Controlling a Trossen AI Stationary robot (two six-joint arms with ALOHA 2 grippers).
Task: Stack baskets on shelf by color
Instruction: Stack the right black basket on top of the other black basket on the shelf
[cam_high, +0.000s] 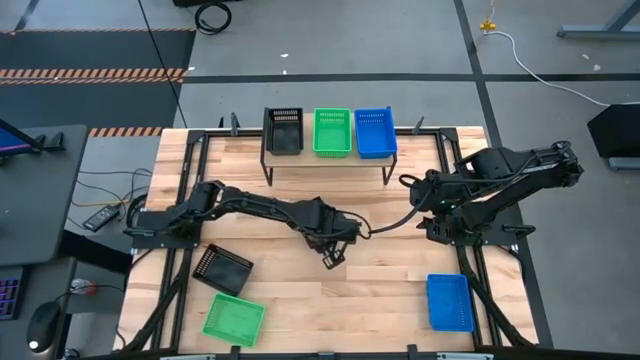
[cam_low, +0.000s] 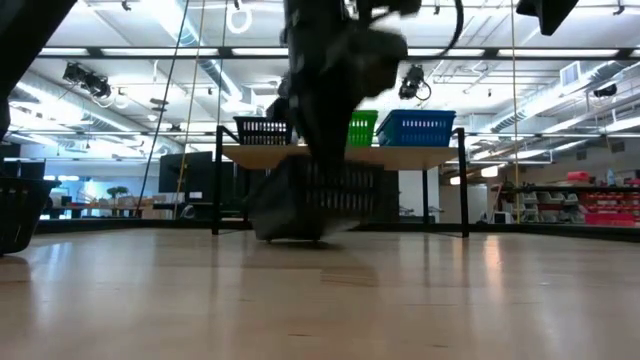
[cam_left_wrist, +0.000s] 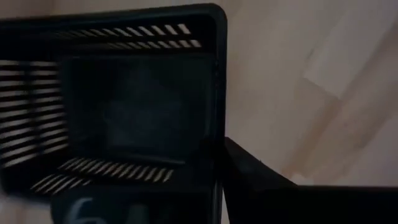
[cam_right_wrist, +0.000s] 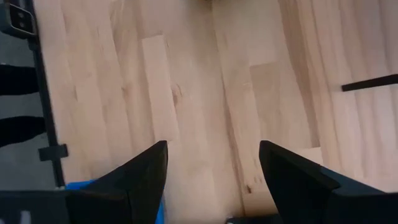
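Left gripper (cam_high: 333, 257) down at mid-table, clamped on the wall of a black basket (cam_left_wrist: 124, 112) (rim pinched beside one dark finger (cam_left_wrist: 261, 180) in the left wrist view); in the low view that basket (cam_low: 310, 205) hangs tilted, one corner at the tabletop. Bare wood all round it, widest toward 6 o'clock and 3 o'clock.

Shelf (cam_high: 330, 160) at 12 o'clock near the far edge, bearing three baskets side by side: black shelf basket (cam_high: 283, 131), green shelf basket (cam_high: 332, 132), blue shelf basket (cam_high: 375, 132). Open strip of table between shelf and held basket.

Loose baskets at the near edge: second black basket (cam_high: 222, 269) at 8 o'clock, green basket (cam_high: 234, 319) just beyond it toward 7 o'clock, blue basket (cam_high: 449, 301) at 4 o'clock.

Right arm folded at 2 o'clock, right gripper (cam_right_wrist: 211, 168) spread wide over bare wood, holding nothing. Black frame rails along both side edges of the table (cam_high: 300, 310).
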